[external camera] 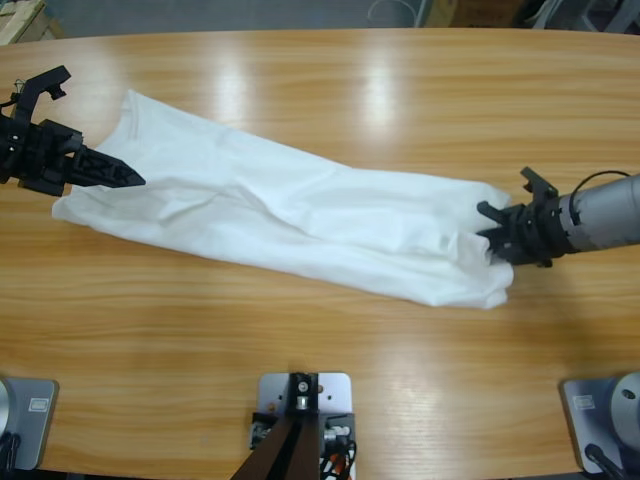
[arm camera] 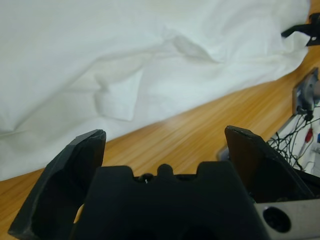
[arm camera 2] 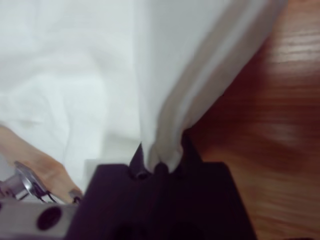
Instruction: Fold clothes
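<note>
The right gripper is pinching the shirt's end between closed fingers; the left gripper is gaping over the other end, needing a clean hem bite.

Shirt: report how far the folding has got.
Done: the shirt lies in a long, narrow, rumpled band across the table. In hand: the right gripper pinches one end; the left gripper is open at the other end, holding nothing. Left: no neat, compact fold yet.
</note>
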